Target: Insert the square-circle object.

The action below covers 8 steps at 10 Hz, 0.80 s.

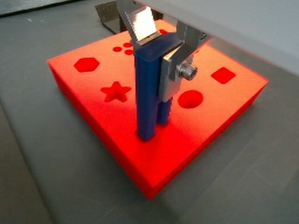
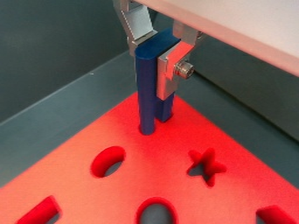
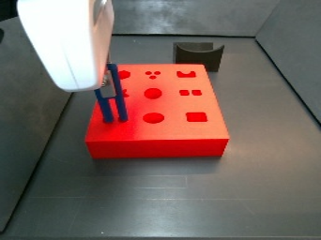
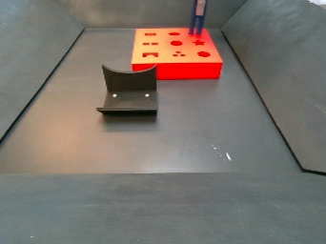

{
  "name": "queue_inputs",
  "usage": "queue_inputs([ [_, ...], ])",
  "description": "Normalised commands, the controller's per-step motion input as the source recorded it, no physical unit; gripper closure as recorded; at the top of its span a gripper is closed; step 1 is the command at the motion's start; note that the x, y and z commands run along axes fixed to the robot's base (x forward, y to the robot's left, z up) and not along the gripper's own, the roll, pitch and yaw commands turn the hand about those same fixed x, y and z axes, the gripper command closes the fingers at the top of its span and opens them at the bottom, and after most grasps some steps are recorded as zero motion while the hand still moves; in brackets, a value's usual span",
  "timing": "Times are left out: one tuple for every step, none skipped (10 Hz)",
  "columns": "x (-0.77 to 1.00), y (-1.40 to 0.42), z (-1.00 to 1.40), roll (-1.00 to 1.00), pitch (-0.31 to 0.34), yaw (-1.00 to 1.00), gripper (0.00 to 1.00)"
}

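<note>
The square-circle object (image 1: 149, 87), a slender dark-blue peg of two joined bars, stands upright with its lower end on the top of the red block (image 1: 140, 144). It also shows in the other wrist view (image 2: 151, 83) and in both side views (image 3: 112, 97) (image 4: 199, 15). My gripper (image 1: 158, 48) is shut on the peg's upper part, silver fingers (image 2: 176, 59) pressed on both sides. In a side view the peg's foot sits at the block's left front part (image 3: 126, 131), left of a round hole (image 3: 153, 119).
The red block has several shaped holes: a star (image 1: 114, 91), a hexagon (image 1: 86, 64), circles (image 1: 190, 100). A dark grey curved-top block (image 4: 128, 93) stands apart on the dark floor, also behind the red block in a side view (image 3: 198, 53). Bin walls surround the floor.
</note>
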Motion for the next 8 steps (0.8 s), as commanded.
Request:
queue_inputs([
  [-0.14,0.00,-0.14,0.01,-0.004,-0.02,1.00],
  [0.00,0.00,-0.14,0.00,0.000,-0.01,1.00],
  [0.17,0.00,-0.24,0.00,0.027,0.00,1.00],
  [0.40,0.00,-0.45,0.00,0.106,-0.07,1.00],
  [0.26,0.00,-0.57,0.09,0.139,-0.07,1.00],
  [0.08,0.00,-0.72,0.13,0.140,-0.12,1.00],
  [0.00,0.00,-0.85,0.12,0.076,-0.14,1.00],
  [0.00,-0.01,-0.90,0.08,0.000,-0.13,1.00],
])
